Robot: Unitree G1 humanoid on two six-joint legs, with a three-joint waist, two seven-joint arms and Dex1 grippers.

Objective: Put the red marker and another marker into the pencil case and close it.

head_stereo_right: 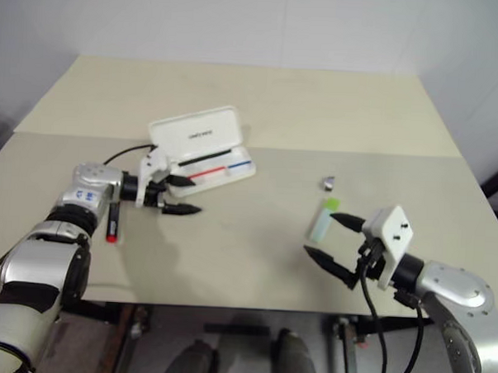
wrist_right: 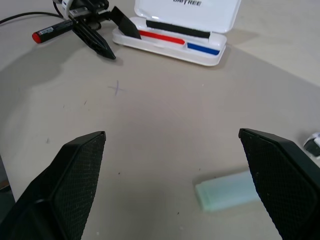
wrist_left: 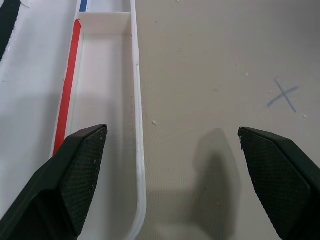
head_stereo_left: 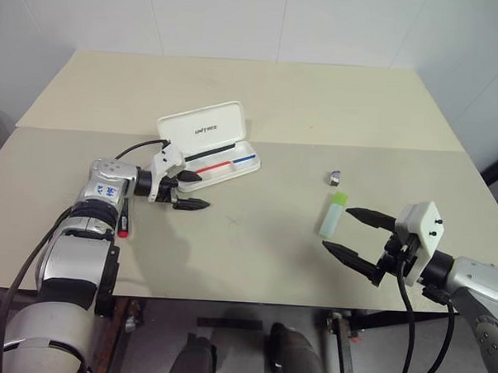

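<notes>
Matte beige table point(head_stereo_left: 254, 253), smooth, with a seam line across the middle of the frame and a faint pen-drawn X point(wrist_left: 283, 95) on the near panel.

Pencil case point(head_stereo_left: 208, 145) in the upper centre-left of the head view: hard glossy white plastic, flat rectangle with rounded corners. Open, lid tilted up behind the tray, small dark lettering on the lid's inner face. Black strip along the hinge side, red-and-blue stripe along the tray. Tray empty, thin-walled, seen close in the left wrist view.

Red marker point(head_stereo_left: 124, 218) at left of frame, lying flat on the table just beside the left forearm, partly hidden by it; short thick barrel, dark body with a red end toward the near edge. Outside the case.

Green highlighter point(head_stereo_left: 333, 214) at centre-right: stubby, pale translucent body, brighter lime cap pointing away. Flat on the table, well apart from the case, just ahead of the right fingertips. Small grey-and-black object point(head_stereo_left: 334, 177) beyond its cap; cannot tell what.

Left gripper point(head_stereo_left: 186, 191): black tapered fingers with cross-hatched pads, spread wide, empty, straddling the near wall of the tray at the case's left end.

Right gripper point(head_stereo_left: 356, 235) at lower right: jaws wide, holding nothing, aimed toward the highlighter, not touching it.
</notes>
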